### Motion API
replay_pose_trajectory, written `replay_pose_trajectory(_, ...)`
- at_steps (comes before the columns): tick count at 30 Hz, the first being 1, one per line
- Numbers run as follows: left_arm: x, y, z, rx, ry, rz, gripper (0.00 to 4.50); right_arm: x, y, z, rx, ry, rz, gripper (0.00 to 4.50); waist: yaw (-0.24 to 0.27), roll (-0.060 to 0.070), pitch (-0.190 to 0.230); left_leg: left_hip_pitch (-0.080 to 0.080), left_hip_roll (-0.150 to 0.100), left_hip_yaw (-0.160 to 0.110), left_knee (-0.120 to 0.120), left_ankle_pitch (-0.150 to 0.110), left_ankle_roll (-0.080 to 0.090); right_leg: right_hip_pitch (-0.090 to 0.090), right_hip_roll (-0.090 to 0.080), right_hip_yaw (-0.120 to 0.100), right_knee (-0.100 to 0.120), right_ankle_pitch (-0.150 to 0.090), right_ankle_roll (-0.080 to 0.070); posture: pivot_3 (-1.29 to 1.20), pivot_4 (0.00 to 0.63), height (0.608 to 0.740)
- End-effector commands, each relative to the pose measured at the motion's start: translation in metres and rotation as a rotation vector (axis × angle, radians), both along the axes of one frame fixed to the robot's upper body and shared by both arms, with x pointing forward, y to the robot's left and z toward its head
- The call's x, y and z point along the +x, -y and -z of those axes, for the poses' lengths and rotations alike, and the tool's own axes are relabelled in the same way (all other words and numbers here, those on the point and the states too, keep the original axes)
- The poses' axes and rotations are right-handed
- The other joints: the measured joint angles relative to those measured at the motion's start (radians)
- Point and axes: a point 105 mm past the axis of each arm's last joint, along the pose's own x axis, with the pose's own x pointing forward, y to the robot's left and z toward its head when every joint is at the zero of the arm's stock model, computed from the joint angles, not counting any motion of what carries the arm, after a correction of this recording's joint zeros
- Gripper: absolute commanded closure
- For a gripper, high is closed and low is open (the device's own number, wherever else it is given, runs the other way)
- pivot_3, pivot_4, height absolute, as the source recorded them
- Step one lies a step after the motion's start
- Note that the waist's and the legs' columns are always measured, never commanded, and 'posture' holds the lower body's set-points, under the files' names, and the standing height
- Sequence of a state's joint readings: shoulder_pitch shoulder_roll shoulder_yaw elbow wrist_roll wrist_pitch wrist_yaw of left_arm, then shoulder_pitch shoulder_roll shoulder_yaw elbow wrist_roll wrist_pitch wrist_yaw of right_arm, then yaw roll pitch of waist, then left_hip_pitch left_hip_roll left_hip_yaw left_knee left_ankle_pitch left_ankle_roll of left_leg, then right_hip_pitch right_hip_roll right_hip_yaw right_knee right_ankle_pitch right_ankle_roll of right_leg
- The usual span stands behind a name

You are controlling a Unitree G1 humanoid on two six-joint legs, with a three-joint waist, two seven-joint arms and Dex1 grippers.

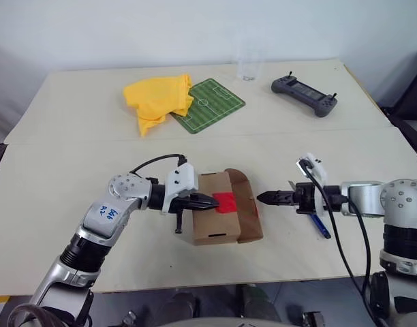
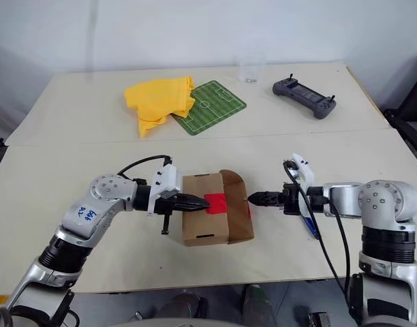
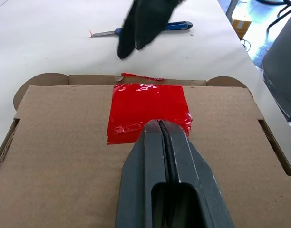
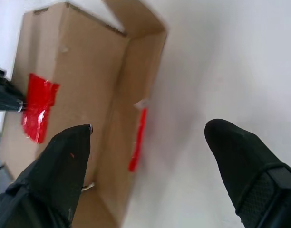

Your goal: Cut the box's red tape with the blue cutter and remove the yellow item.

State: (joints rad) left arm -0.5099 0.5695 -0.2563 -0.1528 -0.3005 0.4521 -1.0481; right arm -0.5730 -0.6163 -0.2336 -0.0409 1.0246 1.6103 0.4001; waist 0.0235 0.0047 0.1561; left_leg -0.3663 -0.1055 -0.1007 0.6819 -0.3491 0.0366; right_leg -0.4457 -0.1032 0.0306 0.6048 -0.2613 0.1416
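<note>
The brown cardboard box (image 1: 219, 221) sits near the table's front edge, its right-hand flap (image 1: 250, 208) standing away from the body. The red tape (image 3: 148, 110) lies on the lid, and a thin red strip (image 4: 138, 138) shows on the flap. My left gripper (image 3: 160, 124) is shut, its tips on the lid at the tape's near edge. My right gripper (image 4: 149, 127) hovers open just right of the box, pointing at the flap. The blue cutter (image 1: 320, 225) lies on the table under my right arm, held by nothing. The yellow item is in plain view.
At the back of the table lie a big yellow cloth (image 1: 157, 100), a green football-pitch mat (image 1: 210, 104), a clear glass (image 1: 249, 68) and a grey controller (image 1: 304, 94). The table's right edge (image 1: 399, 136) runs close to my right arm.
</note>
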Motion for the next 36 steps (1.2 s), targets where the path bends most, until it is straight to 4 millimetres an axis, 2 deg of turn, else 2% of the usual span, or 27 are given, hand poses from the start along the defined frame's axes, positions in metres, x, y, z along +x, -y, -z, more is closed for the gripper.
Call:
replay_pose_trajectory(1,-0.001,-0.004,0.018,0.066,-0.047,-0.021,4.5,-0.002,-0.012,0.001,0.022,-0.013,-0.037,0.44,0.0,0.0,0.0,0.0,0.0,0.0,0.0,0.0,0.0,0.0,0.0,0.0,0.0,0.0,0.0,0.0,0.15,0.74)
replay_pose_trajectory(10,-0.001,-0.006,0.017,0.069,-0.043,-0.023,4.5,-0.005,-0.025,0.02,0.032,-0.103,-0.069,0.44,-0.002,-0.001,-0.001,0.001,0.0,0.0,0.0,0.0,0.0,0.001,0.0,0.0,0.0,0.0,0.0,0.0,0.15,0.74)
replay_pose_trajectory(13,0.0,-0.007,0.016,0.069,-0.041,-0.023,4.5,-0.007,-0.029,0.024,0.035,-0.122,-0.087,1.03,-0.004,-0.001,-0.001,0.002,0.0,0.001,0.0,0.0,0.0,0.001,0.0,0.0,0.0,0.0,0.0,0.0,0.15,0.74)
replay_pose_trajectory(19,0.0,-0.007,0.015,0.067,-0.038,-0.022,4.5,-0.006,-0.044,0.026,0.06,-0.143,-0.131,3.06,-0.006,-0.001,-0.001,0.002,0.001,0.001,0.0,0.0,0.0,0.001,0.001,0.0,0.0,0.0,0.0,0.0,0.15,0.74)
replay_pose_trajectory(27,0.001,-0.008,0.015,0.063,-0.036,-0.035,4.5,-0.003,-0.053,0.028,0.071,-0.153,-0.159,3.06,-0.007,-0.001,-0.001,0.002,0.001,0.001,0.0,0.0,0.0,0.001,0.001,0.0,0.001,0.0,0.0,0.0,0.15,0.74)
replay_pose_trajectory(31,0.001,-0.006,0.016,0.055,-0.035,-0.039,4.5,-0.002,-0.053,0.026,0.081,-0.142,-0.161,4.33,-0.007,-0.001,-0.001,0.002,0.0,0.001,0.0,0.0,0.0,0.001,0.001,0.0,0.001,0.0,0.0,0.0,0.15,0.74)
replay_pose_trajectory(32,0.001,-0.006,0.016,0.054,-0.035,-0.039,4.5,-0.002,-0.053,0.025,0.083,-0.139,-0.162,4.47,-0.007,-0.002,-0.002,0.002,0.001,0.001,0.0,0.0,0.0,0.001,0.001,0.0,0.001,0.0,0.0,0.0,0.15,0.74)
replay_pose_trajectory(36,0.001,-0.001,0.017,0.029,-0.035,-0.044,4.5,-0.008,-0.046,0.003,0.105,-0.07,-0.212,4.47,-0.003,-0.002,-0.002,0.002,-0.001,0.001,0.0,0.0,0.0,0.001,0.001,0.0,0.001,0.0,0.0,0.0,0.15,0.74)
